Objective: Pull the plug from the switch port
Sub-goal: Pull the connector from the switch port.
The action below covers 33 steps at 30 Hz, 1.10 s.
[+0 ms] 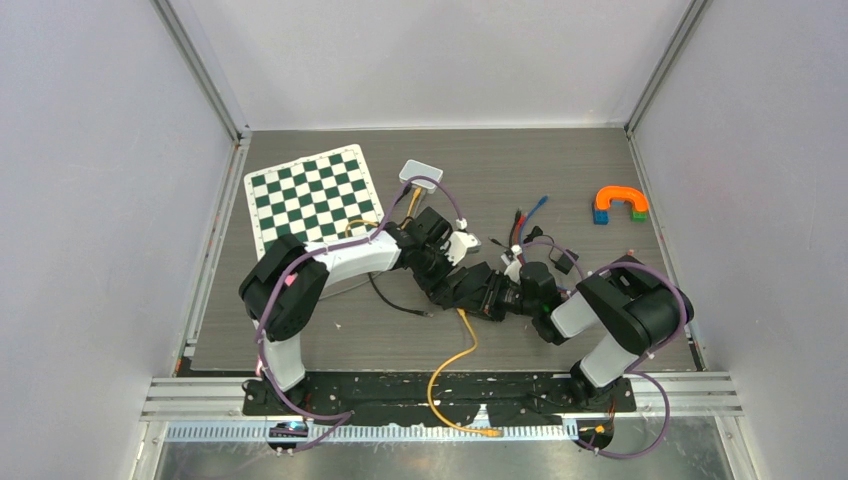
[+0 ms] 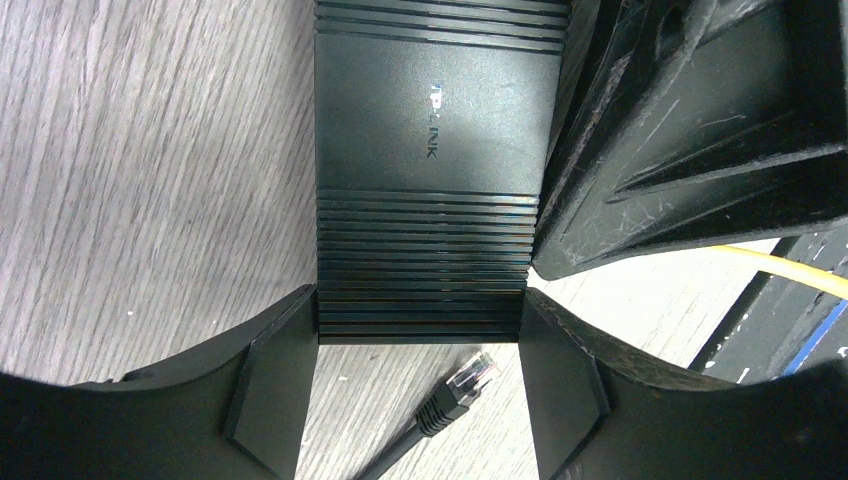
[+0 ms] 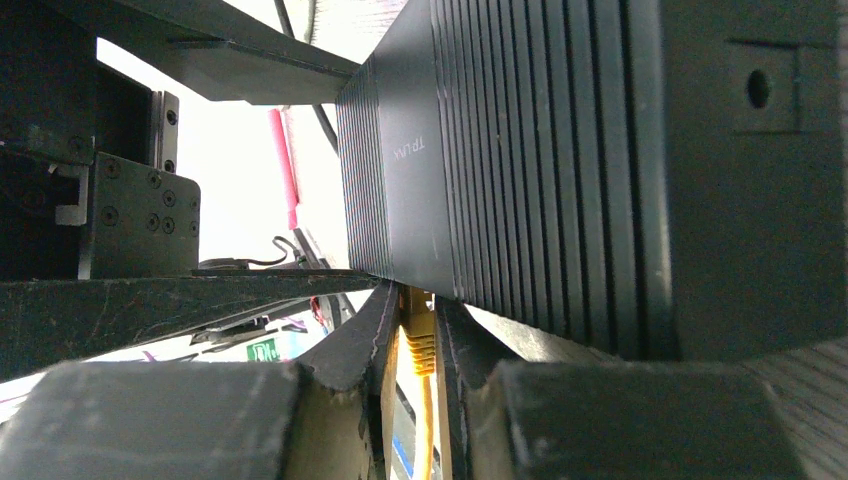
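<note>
The black ribbed switch [image 2: 430,150] lies at the table's middle, mostly hidden under both arms in the top view. My left gripper [image 2: 420,385] is shut on the switch's end, one pad [image 2: 285,375] on each side. My right gripper [image 3: 418,335] is shut on the yellow plug [image 3: 418,330], which sits in the switch's [image 3: 500,150] port. The yellow cable [image 1: 455,350] runs from the right gripper [image 1: 478,297] toward the table's near edge. The left gripper [image 1: 452,283] meets the right gripper there.
A loose black cable plug [image 2: 460,390] lies on the table just below the switch. A chessboard [image 1: 312,193] sits at back left, a white box [image 1: 420,173] behind the arms, coloured bricks [image 1: 620,203] at back right, loose cables [image 1: 525,215] behind the right arm.
</note>
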{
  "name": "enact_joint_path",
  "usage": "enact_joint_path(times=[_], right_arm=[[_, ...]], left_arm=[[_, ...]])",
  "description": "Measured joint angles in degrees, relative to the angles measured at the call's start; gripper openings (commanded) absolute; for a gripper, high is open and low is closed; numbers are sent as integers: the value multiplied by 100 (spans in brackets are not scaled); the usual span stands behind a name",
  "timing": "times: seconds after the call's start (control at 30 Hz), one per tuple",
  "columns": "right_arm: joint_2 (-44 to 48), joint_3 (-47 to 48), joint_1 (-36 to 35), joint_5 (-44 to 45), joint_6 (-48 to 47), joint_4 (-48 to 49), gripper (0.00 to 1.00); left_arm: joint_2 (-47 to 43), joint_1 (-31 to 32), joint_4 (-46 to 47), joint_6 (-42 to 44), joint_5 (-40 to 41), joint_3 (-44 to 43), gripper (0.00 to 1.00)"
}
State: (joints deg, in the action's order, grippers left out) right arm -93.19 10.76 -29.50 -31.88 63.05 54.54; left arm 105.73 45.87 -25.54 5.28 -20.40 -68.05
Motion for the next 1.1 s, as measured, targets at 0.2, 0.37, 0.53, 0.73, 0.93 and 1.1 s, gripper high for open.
enact_joint_path(times=[0.2, 0.37, 0.53, 0.73, 0.93, 1.1], right_arm=[[96, 267, -2, -66, -310, -570, 5], [459, 420, -7, -98, -796, -1325, 5], [557, 439, -9, -192, -1010, -1613, 5], [516, 348, -7, -267, -774, -1355, 5], [431, 302, -37, -343, -581, -1211, 5], [734, 203, -39, -319, -667, -1368, 5]], left_arm=[[-26, -9, -39, -42, 90, 17, 29], [-70, 9, 31, -74, 131, 81, 29], [-125, 61, 66, -83, 212, 153, 28], [-162, 63, 114, -140, 249, 203, 28], [-175, 50, 173, -192, 398, 227, 28], [-190, 50, 216, -199, 402, 262, 39]])
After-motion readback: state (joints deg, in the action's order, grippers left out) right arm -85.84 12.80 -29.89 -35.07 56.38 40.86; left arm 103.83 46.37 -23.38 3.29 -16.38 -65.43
